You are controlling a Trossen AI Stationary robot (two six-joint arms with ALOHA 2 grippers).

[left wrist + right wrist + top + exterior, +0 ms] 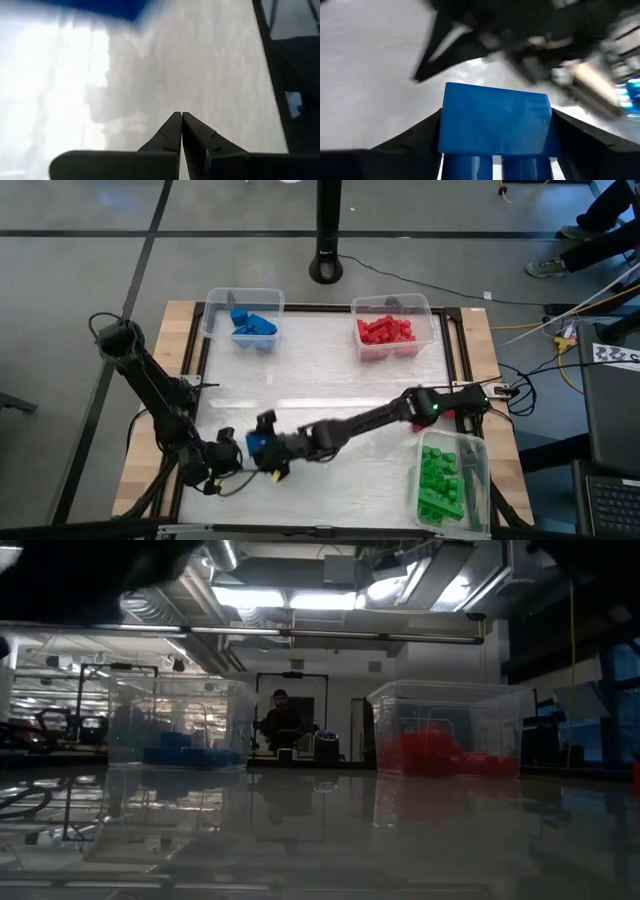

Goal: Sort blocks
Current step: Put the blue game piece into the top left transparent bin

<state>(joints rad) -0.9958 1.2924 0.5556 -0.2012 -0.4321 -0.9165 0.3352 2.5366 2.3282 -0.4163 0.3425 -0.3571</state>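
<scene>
A blue block point(258, 443) sits between the fingers of my right gripper point(264, 450) near the table's front, left of middle. It fills the lower middle of the right wrist view point(495, 120). My left gripper point(236, 454) is shut and holds nothing, just left of the block; in its wrist view its fingertips point(181, 116) meet over bare table, with the block's blue edge point(115, 7) ahead. Blue blocks point(253, 325) lie in the far-left bin, red blocks point(385, 331) in the far-right bin, and green blocks point(438, 478) in the near-right bin. My right gripper pinches the blue block between its two fingers point(415, 137), one on each of two opposite sides point(445, 125). The fingers reach in from the table's right, slanting down. The block sits square in the hold; it is clear of the table.
Three clear bins stand on the white mat: far left point(214, 308), far right point(430, 315) and near right point(478, 470). A black frame point(460, 360) edges the mat. The low view shows the blue bin point(180, 730) and the red bin point(445, 730), with a person point(283, 720) far behind.
</scene>
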